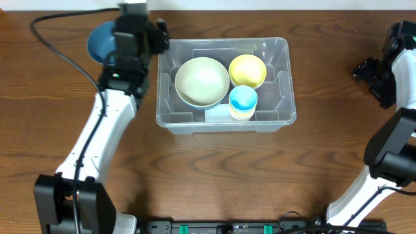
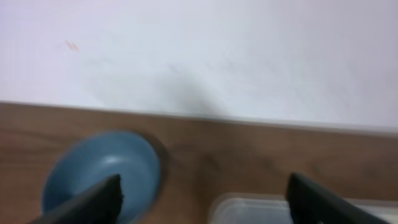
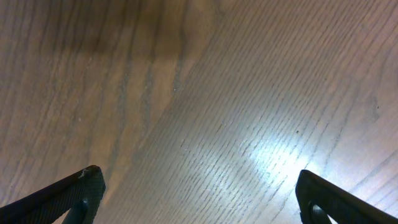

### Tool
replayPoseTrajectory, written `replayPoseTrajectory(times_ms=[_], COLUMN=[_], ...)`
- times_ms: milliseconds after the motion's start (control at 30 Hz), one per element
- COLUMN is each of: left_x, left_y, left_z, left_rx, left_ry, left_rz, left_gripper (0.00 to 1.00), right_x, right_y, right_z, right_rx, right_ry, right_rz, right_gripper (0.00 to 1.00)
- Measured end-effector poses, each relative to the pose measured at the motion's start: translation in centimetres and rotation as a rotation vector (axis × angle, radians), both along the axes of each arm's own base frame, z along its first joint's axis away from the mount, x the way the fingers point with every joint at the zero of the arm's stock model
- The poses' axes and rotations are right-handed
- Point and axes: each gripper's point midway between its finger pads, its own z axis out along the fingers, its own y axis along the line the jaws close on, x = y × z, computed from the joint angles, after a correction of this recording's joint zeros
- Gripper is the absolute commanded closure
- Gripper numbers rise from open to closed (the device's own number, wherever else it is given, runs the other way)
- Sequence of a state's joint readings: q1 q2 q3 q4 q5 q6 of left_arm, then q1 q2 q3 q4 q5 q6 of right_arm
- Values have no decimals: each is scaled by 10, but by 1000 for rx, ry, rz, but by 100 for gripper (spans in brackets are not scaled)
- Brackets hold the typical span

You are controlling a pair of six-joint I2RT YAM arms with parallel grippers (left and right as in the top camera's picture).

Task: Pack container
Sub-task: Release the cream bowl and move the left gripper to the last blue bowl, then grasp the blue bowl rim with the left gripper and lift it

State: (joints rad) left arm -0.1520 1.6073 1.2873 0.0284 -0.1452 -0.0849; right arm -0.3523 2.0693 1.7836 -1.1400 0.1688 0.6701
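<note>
Pale label (image 1: 218,114), illegible, in clear container (image 1: 284,78)

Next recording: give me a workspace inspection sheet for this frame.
Surface: brown wooden table, glare patch under the right arm.
Job's things: large clear plastic bin holds a pale green bowl, a yellow bowl and a small blue cup; a blue bowl sits outside, to its far left.
Clutter: nothing seen.
Grippers: left gripper open by the blue bowl; right gripper open over bare wood; both empty.
Cables: black cable loops to the left arm.
Surroundings: white wall behind the table.
</note>
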Motion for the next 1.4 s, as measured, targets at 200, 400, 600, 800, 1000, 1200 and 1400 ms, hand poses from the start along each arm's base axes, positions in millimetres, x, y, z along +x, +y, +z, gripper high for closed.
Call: replayPoseTrajectory(times_ms=[200, 400, 600, 800, 1000, 1200, 1400], left_x=[25, 46, 61, 65, 64, 60, 51], left_y=[58, 83, 85, 85, 85, 84, 85], left_z=[3, -47, -116, -156, -187, -202, -213], left_rx=[-17, 5, 48, 82, 128, 150, 156], left_ry=[-95, -32, 74, 134, 199, 246, 306], left_rz=[130, 171, 160, 145, 123, 104, 98], left_gripper=[2, 2, 2, 3, 36, 53, 53], right_x=[0, 0, 0, 0, 0, 0, 0], right_y=[0, 0, 0, 0, 0, 0, 0], right_z=[0, 0, 0, 0, 0, 0, 0], right_rx=[0, 0, 0, 0, 0, 0, 0], right_ry=[0, 0, 0, 0, 0, 0, 0], right_rz=[0, 0, 0, 0, 0, 0, 0], right_gripper=[1, 1, 1, 1, 1, 1, 1])
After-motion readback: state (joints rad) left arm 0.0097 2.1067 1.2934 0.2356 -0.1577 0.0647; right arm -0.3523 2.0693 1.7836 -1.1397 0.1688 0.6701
